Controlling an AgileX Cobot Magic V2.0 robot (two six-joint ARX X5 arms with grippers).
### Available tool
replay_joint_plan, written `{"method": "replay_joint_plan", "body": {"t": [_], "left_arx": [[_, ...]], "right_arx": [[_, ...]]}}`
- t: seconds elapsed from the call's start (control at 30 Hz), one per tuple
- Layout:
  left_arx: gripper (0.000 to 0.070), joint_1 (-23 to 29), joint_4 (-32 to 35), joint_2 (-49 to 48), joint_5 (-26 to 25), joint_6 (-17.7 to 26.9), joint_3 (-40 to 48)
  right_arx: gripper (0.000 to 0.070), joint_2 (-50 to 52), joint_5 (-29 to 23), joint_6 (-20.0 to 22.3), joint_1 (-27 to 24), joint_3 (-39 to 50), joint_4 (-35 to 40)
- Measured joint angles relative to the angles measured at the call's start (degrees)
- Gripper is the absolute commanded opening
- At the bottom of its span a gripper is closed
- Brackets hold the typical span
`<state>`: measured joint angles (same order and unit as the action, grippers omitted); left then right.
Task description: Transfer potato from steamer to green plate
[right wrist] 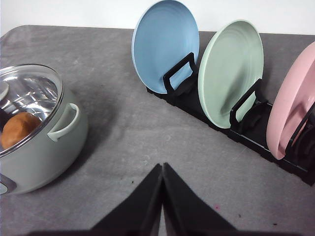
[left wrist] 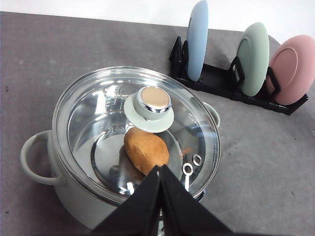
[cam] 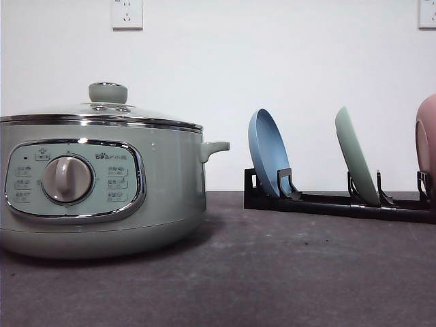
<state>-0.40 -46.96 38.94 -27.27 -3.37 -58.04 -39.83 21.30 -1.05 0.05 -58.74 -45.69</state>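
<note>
The potato (left wrist: 145, 150) lies inside the steamer (cam: 102, 197) under its glass lid (left wrist: 103, 123). Both tools, left (left wrist: 160, 172) and right (right wrist: 163, 169), have fingers pressed together. The lid's knob (left wrist: 153, 101) should likely be gripped squarely and lifted straight, while the green plate (right wrist: 230, 73) stands in the rack (right wrist: 256, 125).

Glass lid (left wrist: 113, 123) covers steamer (cam: 102, 197), blocking potato (left wrist: 146, 150); table between steamer, rack (cam: 340, 203) clear.

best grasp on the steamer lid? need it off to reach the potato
Take the lid by its green knob, coming straight down from above. The knob stands upright at the lid's centre with a waisted neck over a flared base, so fingers can close under the cap. The glass dome is smooth and offers no other hold. The left gripper hovers closest.
</note>
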Motion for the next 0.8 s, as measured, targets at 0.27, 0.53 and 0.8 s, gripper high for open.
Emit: {"method": "replay_joint_plan", "body": {"t": [0.27,0.53,0.8], "left_arx": [[0.0512,0.0,0.0,-0.1,0.0,0.3,-0.1],[0.0573,0.0,0.0,-0.1,0.0,0.7,-0.1],[0.0572,0.0,0.0,-0.1,0.0,0.8,-0.1]], "right_arx": [[0.0476,0.0,-0.3,0.7,0.0,-0.1,0.0],[0.0527,0.0,-0.3,0.7,0.0,-0.1,0.1],[0.0527,0.0,-0.3,0.6,0.0,-0.1,0.2]]}}
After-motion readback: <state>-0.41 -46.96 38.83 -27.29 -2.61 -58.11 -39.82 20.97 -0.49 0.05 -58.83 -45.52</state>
